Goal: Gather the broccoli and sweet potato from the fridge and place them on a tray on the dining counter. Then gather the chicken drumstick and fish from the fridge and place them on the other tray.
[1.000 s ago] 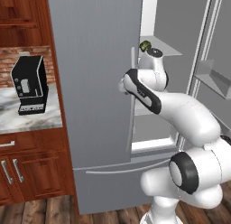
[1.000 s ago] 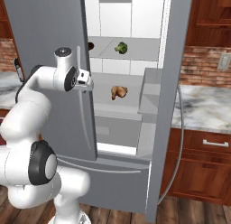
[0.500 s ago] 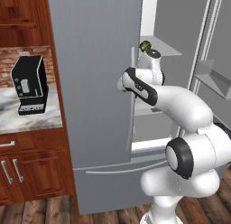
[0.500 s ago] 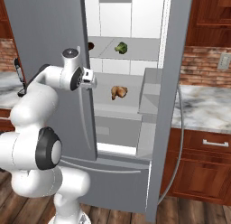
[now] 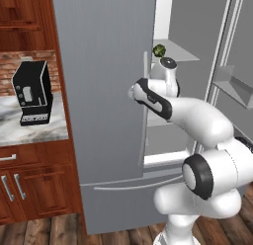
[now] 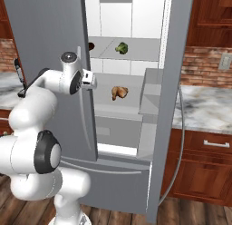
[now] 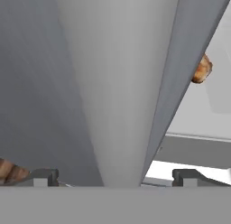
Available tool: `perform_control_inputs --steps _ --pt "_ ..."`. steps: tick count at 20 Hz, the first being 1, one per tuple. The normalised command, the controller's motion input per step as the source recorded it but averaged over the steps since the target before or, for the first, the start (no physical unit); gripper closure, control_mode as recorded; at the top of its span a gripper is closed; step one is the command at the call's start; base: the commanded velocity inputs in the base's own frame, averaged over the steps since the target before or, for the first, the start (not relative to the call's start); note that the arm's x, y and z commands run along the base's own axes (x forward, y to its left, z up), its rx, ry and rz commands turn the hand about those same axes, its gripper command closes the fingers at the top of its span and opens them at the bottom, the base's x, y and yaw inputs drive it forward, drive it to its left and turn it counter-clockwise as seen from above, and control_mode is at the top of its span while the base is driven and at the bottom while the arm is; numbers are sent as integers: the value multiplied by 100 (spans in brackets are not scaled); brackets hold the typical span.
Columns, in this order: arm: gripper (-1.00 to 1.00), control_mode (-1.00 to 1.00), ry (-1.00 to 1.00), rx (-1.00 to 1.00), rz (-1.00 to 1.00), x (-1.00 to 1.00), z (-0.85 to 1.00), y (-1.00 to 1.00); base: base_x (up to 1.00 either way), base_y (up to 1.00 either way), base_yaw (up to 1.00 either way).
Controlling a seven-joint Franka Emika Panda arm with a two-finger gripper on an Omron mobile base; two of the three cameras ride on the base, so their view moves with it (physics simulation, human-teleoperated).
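My gripper (image 7: 117,175) is open, its fingertips (image 7: 45,175) standing on either side of the closed left fridge door's pale vertical handle (image 7: 119,83). From the right base view the hand (image 6: 89,80) sits at that door's inner edge. On the upper shelf the green broccoli (image 6: 121,48) (image 5: 158,50) lies, with a dark reddish-brown thing (image 6: 91,46) beside it, half hidden by the door; I cannot tell what it is. A shelf lower lies the brown chicken drumstick (image 6: 119,92) (image 7: 201,69). Fish and trays are out of view.
The right fridge door (image 6: 163,106) stands swung open with bins on its inside. A black coffee machine (image 5: 32,93) sits on the marble counter (image 5: 29,130) left of the fridge. Another marble counter (image 6: 204,113) over wooden cabinets lies to the right.
The hand has moved a little to the right, closer to the left door's edge and handle, and the elbow has swung. The jaws have stayed open.
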Motion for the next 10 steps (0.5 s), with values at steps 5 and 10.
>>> perform_control_inputs --steps 5,10 --pt "-100 -100 -12 0 -3 37 -12 18 0 0 0" --pt "-100 -100 -5 0 -4 42 -5 13 0 0 0"
